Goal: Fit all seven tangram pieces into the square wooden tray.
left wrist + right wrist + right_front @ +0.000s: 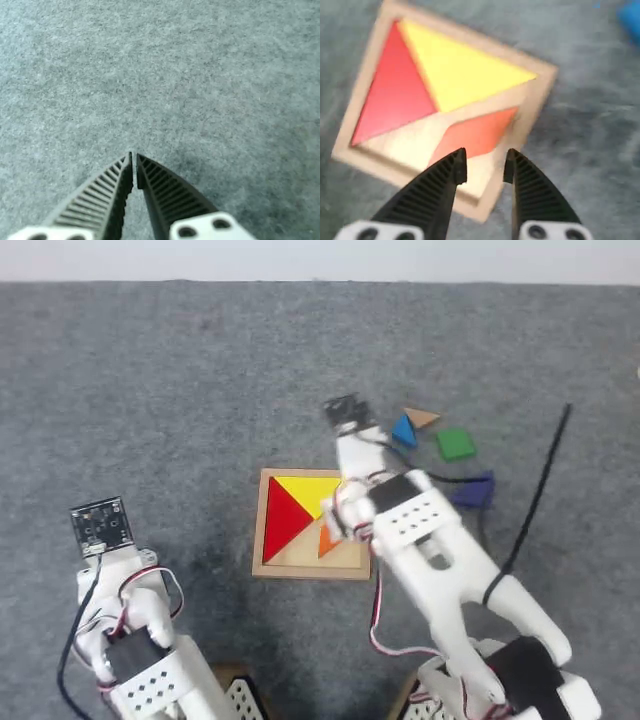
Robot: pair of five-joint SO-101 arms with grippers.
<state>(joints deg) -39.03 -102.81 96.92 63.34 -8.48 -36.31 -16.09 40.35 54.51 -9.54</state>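
The square wooden tray [262, 540] lies mid-table holding a yellow triangle [310, 490], a red triangle [283, 517] and an orange piece [327, 539]. In the right wrist view my right gripper [485, 167] hangs open just above the tray [540, 97], over the near edge of the orange piece [475, 135], with nothing between its fingers. The yellow triangle [460, 70] and red triangle [395, 95] lie flat beyond it. My left gripper [134, 159] is shut over bare carpet, far from the tray.
Loose pieces lie right of the tray: a blue triangle [403, 430], a tan triangle [422, 417], a green square [456, 444] and a purple triangle [472, 490]. A black cable [535, 500] runs along the right side. The left arm [120, 620] stands at the lower left.
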